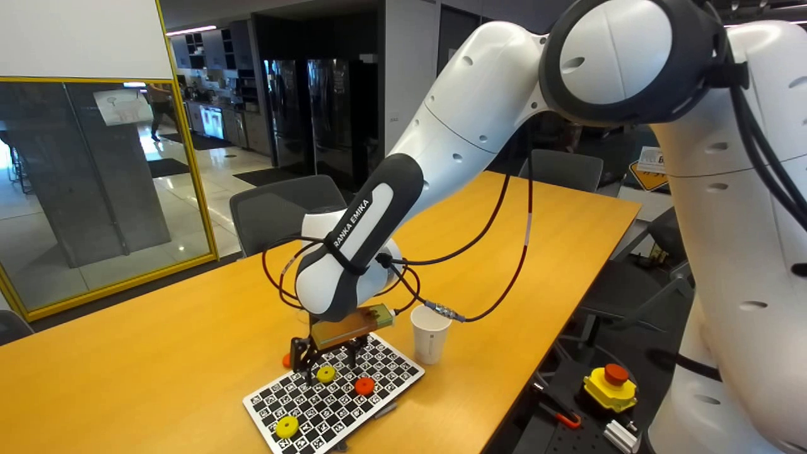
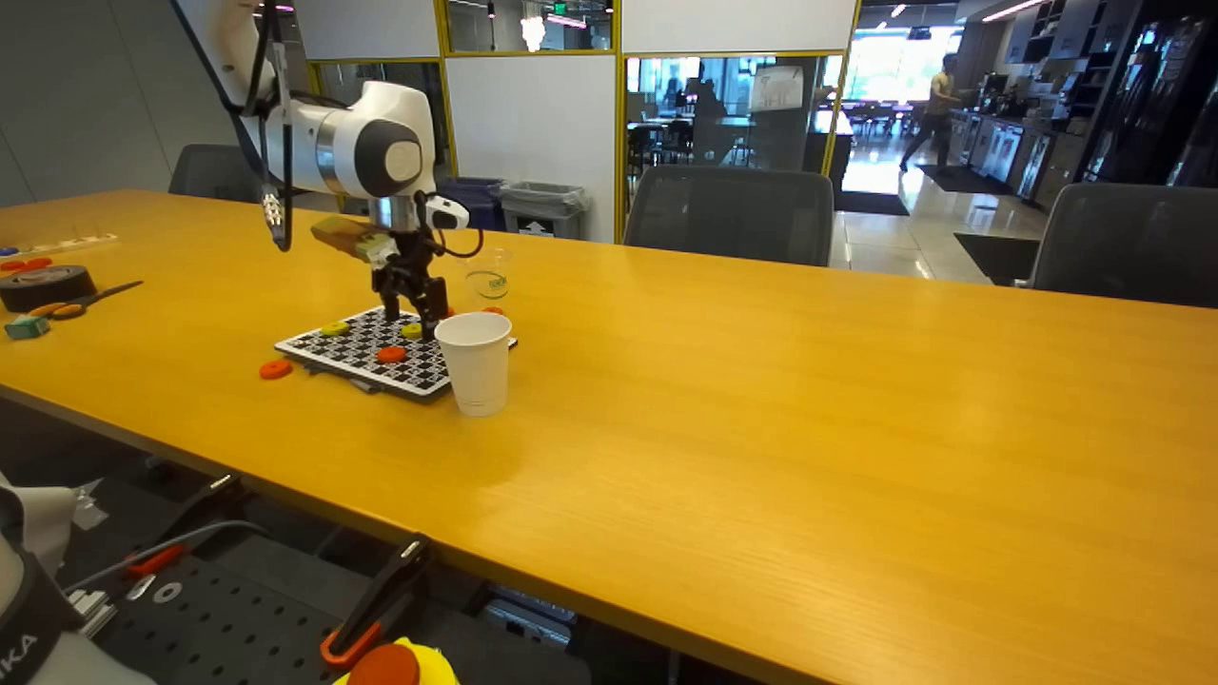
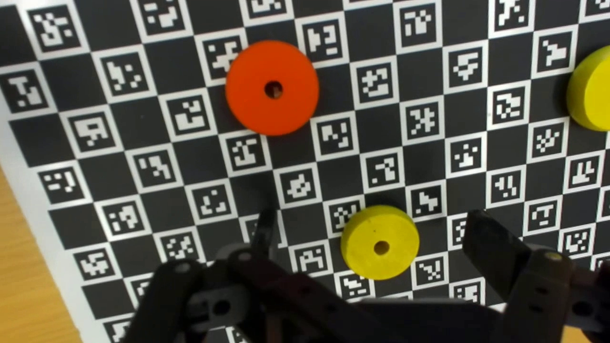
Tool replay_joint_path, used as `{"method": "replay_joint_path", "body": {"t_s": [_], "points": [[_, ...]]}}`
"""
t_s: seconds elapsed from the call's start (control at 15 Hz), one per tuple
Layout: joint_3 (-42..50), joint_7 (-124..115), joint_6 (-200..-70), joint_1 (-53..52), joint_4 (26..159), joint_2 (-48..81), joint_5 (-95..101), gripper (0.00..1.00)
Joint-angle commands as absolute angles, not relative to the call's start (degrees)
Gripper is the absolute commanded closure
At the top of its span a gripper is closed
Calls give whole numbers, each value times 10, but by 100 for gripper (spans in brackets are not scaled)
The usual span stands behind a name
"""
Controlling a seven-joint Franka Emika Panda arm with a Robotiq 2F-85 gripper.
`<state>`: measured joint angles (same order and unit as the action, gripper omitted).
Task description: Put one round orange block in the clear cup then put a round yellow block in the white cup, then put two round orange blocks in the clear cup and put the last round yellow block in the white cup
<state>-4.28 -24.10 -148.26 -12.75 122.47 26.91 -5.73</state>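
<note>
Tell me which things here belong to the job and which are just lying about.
For the job:
round orange blocks (three needed)
round yellow blocks
clear cup
white cup

Just lying about:
black roll
scissors
green block
checkered board, beneath some blocks

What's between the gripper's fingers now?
A round yellow block on the patterned board; the wrist view shows it between the fingers of the open gripper. Height gap unclear.

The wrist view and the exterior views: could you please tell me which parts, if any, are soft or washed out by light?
Wrist view: the checkered marker board is fairly crisp, while the gripper in the foreground looks softer. Both exterior views: glare on the shiny floor. In an exterior view, the distant window is washed out, and the clear cup looks faint.
</note>
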Motion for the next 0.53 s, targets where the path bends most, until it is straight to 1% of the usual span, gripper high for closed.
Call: {"method": "replay_joint_path", "body": {"t_s": [0.0,0.47], "points": [[-34,-256,-1482,-141,1202,282,-55,0],[-24,-268,-1479,-149,1189,290,-51,0]]}}
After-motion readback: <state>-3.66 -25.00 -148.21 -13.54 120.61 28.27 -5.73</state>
